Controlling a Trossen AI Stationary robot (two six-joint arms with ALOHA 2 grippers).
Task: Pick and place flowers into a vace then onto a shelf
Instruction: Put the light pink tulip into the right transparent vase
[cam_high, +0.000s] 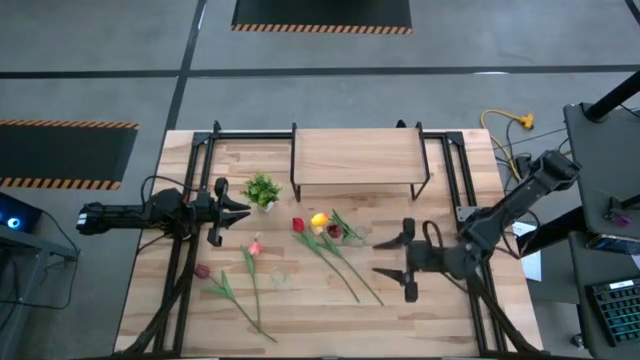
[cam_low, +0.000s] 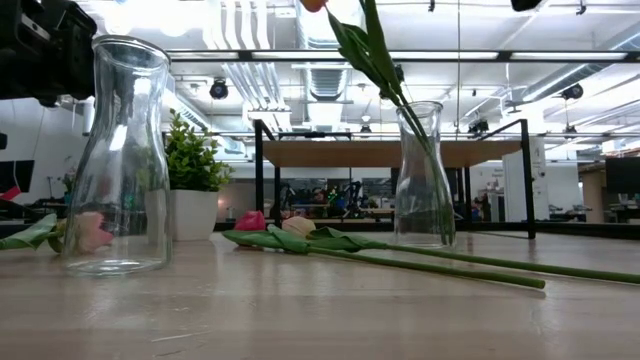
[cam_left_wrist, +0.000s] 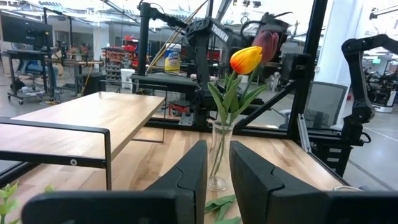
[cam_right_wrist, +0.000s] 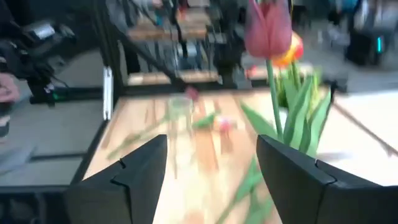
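A glass vase (cam_left_wrist: 219, 158) stands upright mid-table and holds a yellow tulip (cam_left_wrist: 246, 60) and a maroon one (cam_left_wrist: 267, 42); from above their heads (cam_high: 322, 222) show. A red tulip (cam_high: 298, 225) and long stems (cam_high: 345, 270) lie flat beside it. A pink tulip (cam_high: 255, 246) and a dark red one (cam_high: 203, 271) lie toward the left. A second, empty vase (cam_low: 115, 155) stands near the front. The shelf (cam_high: 355, 158) stands at the far edge. My left gripper (cam_high: 245, 208) hovers left of the flowers, open by a narrow gap. My right gripper (cam_high: 388, 256) hovers right of them, open wide.
A small bushy potted plant (cam_high: 262, 190) stands just beyond my left gripper, to the left of the shelf's left end. Black frame rails (cam_high: 185, 250) run along both sides of the table. Bare wood lies along the near edge (cam_high: 400, 330) and between the right gripper and the stems.
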